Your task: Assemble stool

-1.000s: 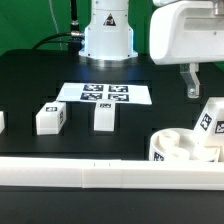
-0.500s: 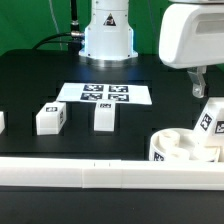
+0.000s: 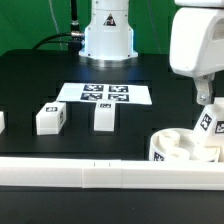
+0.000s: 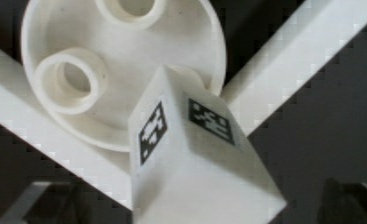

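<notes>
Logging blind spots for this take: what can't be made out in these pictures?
Exterior view: the front rail hides the lower seat; the left edge cuts off the outermost leg.
Wrist view: the upright leg hides its own base; claw fingertips are blurred at the frame edge.

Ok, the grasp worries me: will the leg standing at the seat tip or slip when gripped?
The leg looks like stiff plastic, so it probably will not flex. It stands tall at the seat, so a sideways nudge could tip it. Its flat faces may slip, though the open gripper can clamp them.
</notes>
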Tool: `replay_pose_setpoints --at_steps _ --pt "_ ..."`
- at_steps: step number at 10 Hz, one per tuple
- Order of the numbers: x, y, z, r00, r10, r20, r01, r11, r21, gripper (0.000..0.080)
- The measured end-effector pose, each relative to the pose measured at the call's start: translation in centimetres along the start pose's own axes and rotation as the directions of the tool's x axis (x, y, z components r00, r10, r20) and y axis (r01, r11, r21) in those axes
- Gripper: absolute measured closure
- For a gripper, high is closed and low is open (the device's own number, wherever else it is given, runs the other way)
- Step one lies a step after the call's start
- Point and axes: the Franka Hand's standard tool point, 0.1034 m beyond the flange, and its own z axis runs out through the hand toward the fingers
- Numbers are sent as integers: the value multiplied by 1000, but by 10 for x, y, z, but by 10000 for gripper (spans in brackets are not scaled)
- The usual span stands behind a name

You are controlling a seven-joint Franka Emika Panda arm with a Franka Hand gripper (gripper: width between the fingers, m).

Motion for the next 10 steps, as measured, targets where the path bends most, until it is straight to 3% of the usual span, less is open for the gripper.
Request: replay_pose_setpoints --at_steps 2,4,10 --pt "-2 2 0 990 -138 8 138 990 -8 151" --pt "0 7 3 922 -387 31 387 922 -22 151" --pt "-2 12 8 709 -702 70 704 710 -14 151"
